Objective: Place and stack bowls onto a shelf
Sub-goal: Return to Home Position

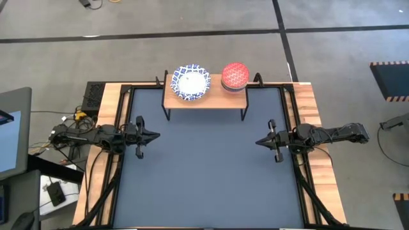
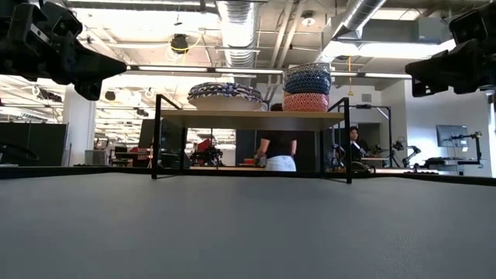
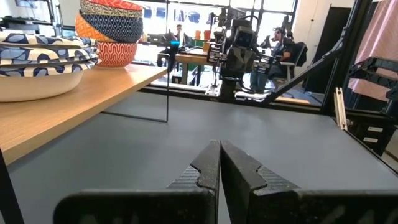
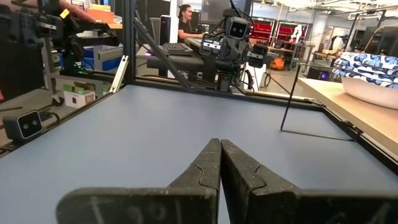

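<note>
My left pincer [image 1: 155, 135] hangs over the left side of the counter [image 1: 211, 185], its tip turned inward toward the middle. Its two fingers [image 3: 205, 168] are pressed together along their whole length, with nothing between them. My right pincer [image 1: 259, 142] mirrors it over the right side, pointing back across at the left one. It is closed in the same way and also holds nothing. In the low view both of them sit up clear of the surface.

The shelf [image 1: 217, 98] stands at the far edge of the counter, well apart from both pincers. On its left half is a stack of wide white bowls [image 1: 191, 82] with blue patterned rims, nested one inside another. Just beside them, on the right half, stands a taller stack of smaller patterned bowls [image 1: 235, 76], and seen from above the top one is red. Both stacks sit upright on the board.

Through the shelf's legs in the low view I can see a person [image 2: 277, 151] standing in the room behind.
</note>
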